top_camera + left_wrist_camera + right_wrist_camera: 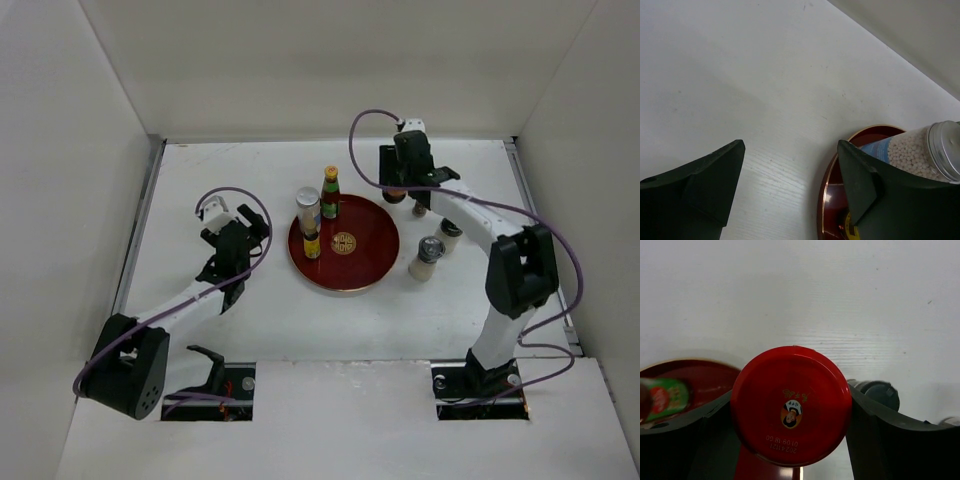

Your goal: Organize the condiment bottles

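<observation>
Two pairs: left jaws apart, empty; right jaws clamped on red-capped jar (791, 405)

tray (374, 250) glowing deep red with gold rim line and gold centre emblem, jar lid (791, 405) showing bright red with a small portrait print, bottle (330, 200) wearing a green label, bead jar (918, 152) showing white, blue label, silver cap, cables (374, 111) running purple
</observation>
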Action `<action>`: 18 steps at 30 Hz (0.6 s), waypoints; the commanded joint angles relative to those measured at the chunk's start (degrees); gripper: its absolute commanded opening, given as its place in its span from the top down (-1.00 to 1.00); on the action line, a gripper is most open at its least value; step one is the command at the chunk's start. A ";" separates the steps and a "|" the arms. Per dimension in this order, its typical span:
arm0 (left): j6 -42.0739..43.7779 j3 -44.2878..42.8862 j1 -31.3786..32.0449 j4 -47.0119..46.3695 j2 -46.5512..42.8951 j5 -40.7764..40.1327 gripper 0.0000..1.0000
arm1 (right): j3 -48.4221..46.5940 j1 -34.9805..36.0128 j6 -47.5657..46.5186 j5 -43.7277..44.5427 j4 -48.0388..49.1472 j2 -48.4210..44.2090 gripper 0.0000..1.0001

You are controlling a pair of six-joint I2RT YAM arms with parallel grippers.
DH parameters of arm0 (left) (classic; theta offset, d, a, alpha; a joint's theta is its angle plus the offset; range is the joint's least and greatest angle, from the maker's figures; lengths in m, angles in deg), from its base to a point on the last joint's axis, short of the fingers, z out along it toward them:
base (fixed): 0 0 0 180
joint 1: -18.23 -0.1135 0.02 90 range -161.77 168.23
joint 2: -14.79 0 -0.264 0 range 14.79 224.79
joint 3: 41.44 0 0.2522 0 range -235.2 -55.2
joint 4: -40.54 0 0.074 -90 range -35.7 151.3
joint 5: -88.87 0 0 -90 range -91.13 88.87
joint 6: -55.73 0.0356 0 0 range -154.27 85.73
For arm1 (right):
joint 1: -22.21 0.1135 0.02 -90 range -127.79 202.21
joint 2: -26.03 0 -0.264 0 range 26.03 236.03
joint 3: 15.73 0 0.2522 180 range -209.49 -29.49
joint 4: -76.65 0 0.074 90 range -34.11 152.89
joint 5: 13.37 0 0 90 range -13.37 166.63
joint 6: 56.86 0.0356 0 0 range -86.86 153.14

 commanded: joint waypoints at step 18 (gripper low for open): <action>-0.72 -1.01 -1.59 -4.53 2.79 8.22 -0.60 | 8.07 20.69 4.86 -0.37 17.25 -7.99 -0.03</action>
